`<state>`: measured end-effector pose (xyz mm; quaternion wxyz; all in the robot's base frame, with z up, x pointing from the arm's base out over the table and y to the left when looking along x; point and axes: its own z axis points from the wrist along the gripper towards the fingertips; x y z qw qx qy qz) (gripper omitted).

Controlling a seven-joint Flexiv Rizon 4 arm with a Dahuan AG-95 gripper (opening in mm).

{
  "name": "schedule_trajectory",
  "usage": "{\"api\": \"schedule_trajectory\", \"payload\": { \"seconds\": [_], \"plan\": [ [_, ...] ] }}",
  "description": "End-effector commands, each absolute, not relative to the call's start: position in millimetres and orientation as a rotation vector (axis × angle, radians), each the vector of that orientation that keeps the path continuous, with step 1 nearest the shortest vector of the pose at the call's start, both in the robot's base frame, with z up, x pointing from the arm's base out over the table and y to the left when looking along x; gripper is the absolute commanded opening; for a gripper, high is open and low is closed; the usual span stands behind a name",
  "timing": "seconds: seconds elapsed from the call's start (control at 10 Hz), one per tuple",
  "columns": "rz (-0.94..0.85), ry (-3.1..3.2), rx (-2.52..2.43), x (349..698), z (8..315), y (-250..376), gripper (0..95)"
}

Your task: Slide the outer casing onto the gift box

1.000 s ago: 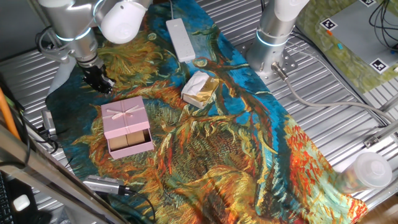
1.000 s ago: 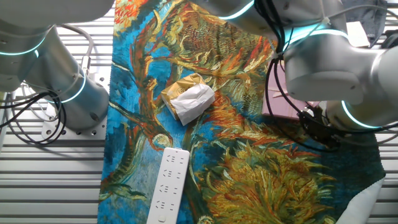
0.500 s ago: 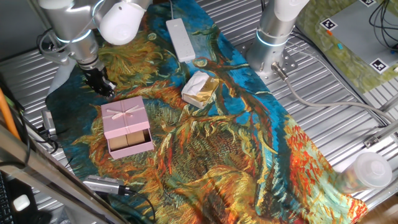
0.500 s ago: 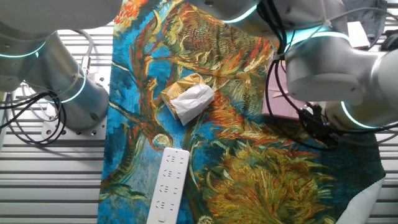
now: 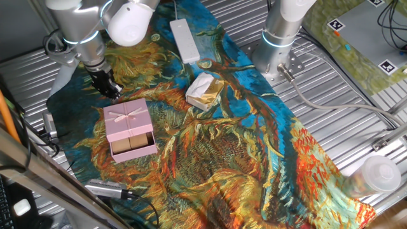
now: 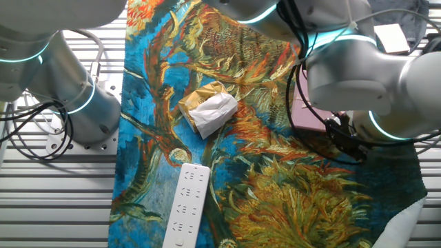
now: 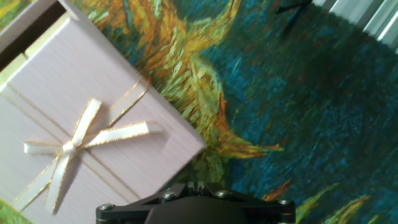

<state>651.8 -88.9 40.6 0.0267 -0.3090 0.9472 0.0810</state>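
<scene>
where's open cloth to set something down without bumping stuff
The widest bare cloth lies past the foil lump, toward the far end from the gripper. Another patch sits between the outer casing and the foil lump. It is crowded around the gripper and casing, and between the white power strip and the lump.

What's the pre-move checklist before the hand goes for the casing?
1. Outer casing flat, bow up: ok.
2. Gift box partly sleeved, open end with tan blocks sticking out: ok.
3. Hand near casing's far edge, not touching: ok.
4. Finger opening: cannot tell, fingertips not visible in hand view.
5. Foil lump and white bar away from the slide path: ok.
6. Cloth under box wrinkled, may snag: cannot tell.
</scene>
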Motion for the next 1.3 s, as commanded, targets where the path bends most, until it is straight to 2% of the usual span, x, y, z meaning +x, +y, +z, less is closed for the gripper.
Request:
{"api": "schedule_trajectory", "payload": {
  "seconds": [0.1,1.3],
  "plan": [
    [0.291,2.935,-0.913,652.4,41.5,-87.2,0.0],
    [0.354,2.993,-0.733,652.2,47.1,-75.6,0.0]
  ]
}}
